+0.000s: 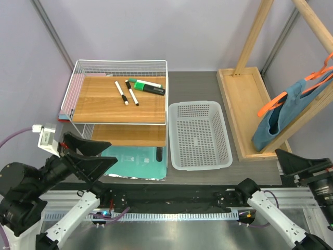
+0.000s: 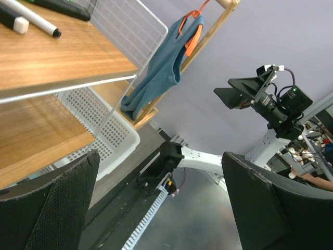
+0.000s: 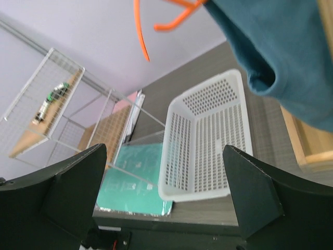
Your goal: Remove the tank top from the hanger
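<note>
The soft teal-blue fabric tank top (image 1: 276,122) hangs on the thin orange plastic hanger (image 1: 271,104) at the far right, against the wooden rack (image 1: 253,36). The 2 near grippers, left gripper (image 2: 160,156) and right gripper (image 3: 164,150), are spread wide and hold nothing.

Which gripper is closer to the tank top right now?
The right gripper: it is open, close by the hanging tank top at the table's right end. The left gripper, also open, sits across the table by the wire shelf.

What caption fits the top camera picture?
Teal-blue fabric tank top hangs on thin orange plastic hanger, white perforated basket nearby.
</note>
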### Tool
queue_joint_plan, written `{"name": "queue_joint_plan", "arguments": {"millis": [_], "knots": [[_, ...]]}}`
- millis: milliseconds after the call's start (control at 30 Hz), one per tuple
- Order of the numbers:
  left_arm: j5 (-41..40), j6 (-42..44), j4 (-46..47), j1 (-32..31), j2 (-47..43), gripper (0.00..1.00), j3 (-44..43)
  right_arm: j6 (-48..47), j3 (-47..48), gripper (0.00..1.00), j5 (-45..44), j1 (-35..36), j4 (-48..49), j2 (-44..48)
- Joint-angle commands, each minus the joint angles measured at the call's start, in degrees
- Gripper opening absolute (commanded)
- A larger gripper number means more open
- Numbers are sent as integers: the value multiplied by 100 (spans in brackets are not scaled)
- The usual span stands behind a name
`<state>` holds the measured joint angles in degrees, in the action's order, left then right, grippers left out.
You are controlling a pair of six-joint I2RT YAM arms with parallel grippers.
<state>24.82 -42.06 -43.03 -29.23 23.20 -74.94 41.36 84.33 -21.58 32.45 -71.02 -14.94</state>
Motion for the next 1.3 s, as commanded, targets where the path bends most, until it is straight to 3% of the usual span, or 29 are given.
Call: {"name": "queue_joint_plan", "arguments": {"millis": [0,300,667,900,1100,1267], "knots": [[305,-92,427,5,456,100,-389,-505,906,99,-732,51,-245,-860],[1006,-223,804,-3,1116,100,-776,-990,2410,97,-1463,121,-351,-2486],[1517,-461,1270,5,1661,100,-1128,-955,3414,86,-2254,227,-289,-4068],[2035,-654,1375,-3,2697,92,-1875,-814,3194,85,-2184,236,-272,-4070],[2326,-997,2166,-73,3742,88,-2560,-823,3195,82,-2271,236,-359,-3947],[1852,-681,2290,-993,4569,86,-3298,-832,3422,82,-2183,236,-543,-4201]]}}
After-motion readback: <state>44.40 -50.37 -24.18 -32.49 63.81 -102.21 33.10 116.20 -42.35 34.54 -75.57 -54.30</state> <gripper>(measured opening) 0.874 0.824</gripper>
